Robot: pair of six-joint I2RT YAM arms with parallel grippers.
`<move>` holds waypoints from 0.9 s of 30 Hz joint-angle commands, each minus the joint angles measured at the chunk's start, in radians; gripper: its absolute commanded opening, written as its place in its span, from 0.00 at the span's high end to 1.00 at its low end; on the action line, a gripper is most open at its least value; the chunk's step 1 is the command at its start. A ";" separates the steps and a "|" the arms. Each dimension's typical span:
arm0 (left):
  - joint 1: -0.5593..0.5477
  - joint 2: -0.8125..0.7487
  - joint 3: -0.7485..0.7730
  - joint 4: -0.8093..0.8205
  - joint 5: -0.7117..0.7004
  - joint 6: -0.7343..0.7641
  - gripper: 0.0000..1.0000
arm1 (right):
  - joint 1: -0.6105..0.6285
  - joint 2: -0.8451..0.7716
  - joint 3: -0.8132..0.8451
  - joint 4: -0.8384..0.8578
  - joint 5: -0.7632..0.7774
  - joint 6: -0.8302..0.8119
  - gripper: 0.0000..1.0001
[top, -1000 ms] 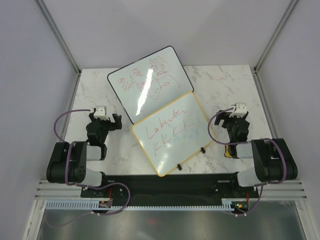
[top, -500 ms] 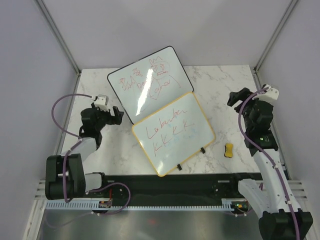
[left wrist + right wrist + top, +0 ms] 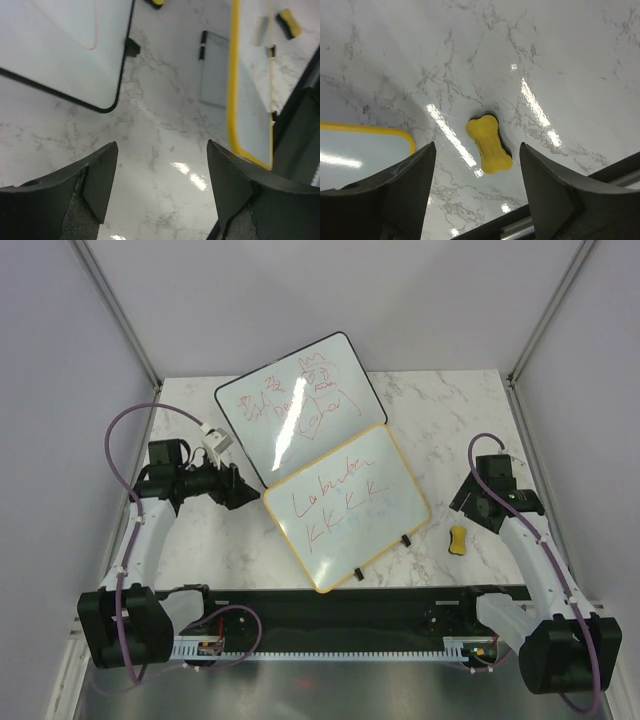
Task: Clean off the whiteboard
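Whiteboard (image 3: 345, 507) with the yellow frame lies flat on the marble table (image 3: 440, 410), red writing across its face, between the two claws: just to the right of the left claw (image 3: 238, 495) and a little to the left of the right claw (image 3: 478, 510). It looks thin, stiff and light, and on this glossy stone it will probably skate under a rubbing stroke, so it wants pinning at the frame, by a corner or bare edge clear of the writing and of the two black clips (image 3: 405, 540). Both claws stand well spread and hold nothing. Straight below the right claw, framed between its fingers, lies a small yellow bone-shaped eraser (image 3: 489, 143), apart from the board's corner; it seems soft and is best pinched across its narrow waist. Ahead of the left claw sits a larger black-framed board (image 3: 298, 405), also scribbled red; whether it touches the yellow frame is unclear.
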 commanded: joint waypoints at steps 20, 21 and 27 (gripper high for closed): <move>0.002 -0.011 0.135 -0.273 0.374 0.057 0.18 | 0.001 0.260 0.002 -0.075 -0.044 0.031 0.41; 0.002 -0.009 0.137 -0.273 0.376 0.060 0.18 | 0.001 0.276 0.002 -0.073 -0.065 0.022 0.43; 0.002 -0.015 0.157 -0.274 0.396 0.066 0.18 | -0.001 0.377 0.041 -0.079 -0.050 -0.055 0.26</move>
